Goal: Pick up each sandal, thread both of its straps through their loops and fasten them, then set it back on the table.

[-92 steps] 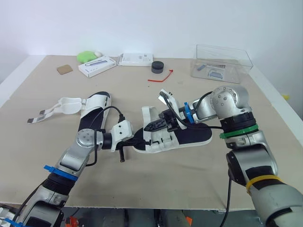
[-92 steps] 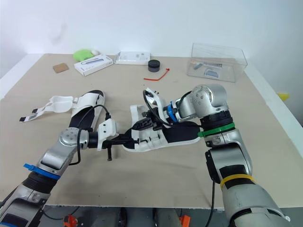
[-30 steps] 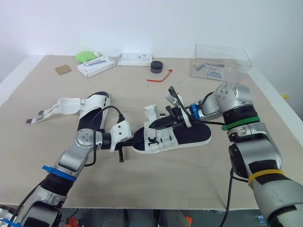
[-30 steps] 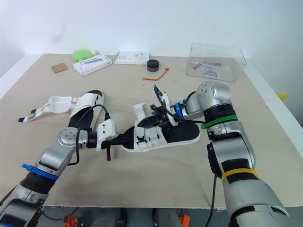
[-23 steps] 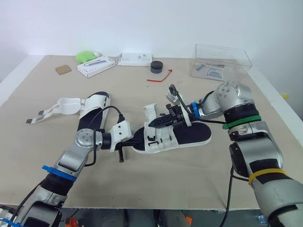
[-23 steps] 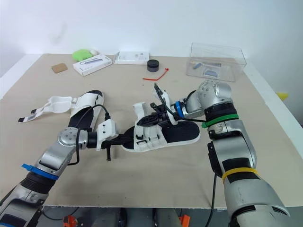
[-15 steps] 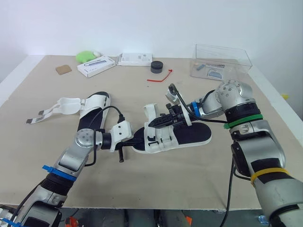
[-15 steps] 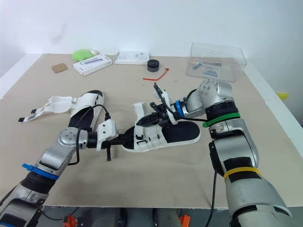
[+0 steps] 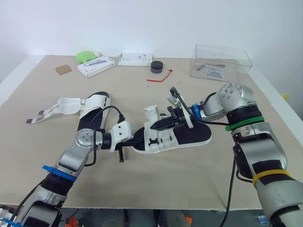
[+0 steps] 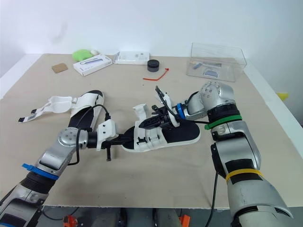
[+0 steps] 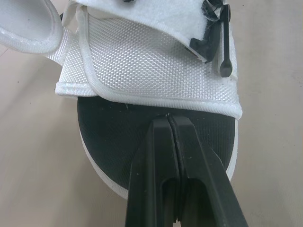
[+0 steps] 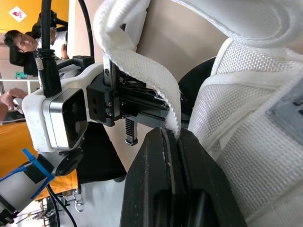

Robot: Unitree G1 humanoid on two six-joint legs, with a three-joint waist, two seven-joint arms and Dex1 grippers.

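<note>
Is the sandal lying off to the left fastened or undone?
Undone: that sandal's straps lie spread out loose on the table.

Mostly matt, with little that shines.
The sandal is white coarse-woven mesh over a matt black footbed, its strap ribbed webbing; the robot's fingers are smooth black plastic with a slight sheen, the table dull beige board, the box clear glossy plastic.

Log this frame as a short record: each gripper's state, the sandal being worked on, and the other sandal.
left gripper: shut, tips on toe of near sandal
right gripper: shut on white strap, held up above that sandal
near sandal: sole resting on table
second sandal: on table toward robot's left, straps splayed open
</note>
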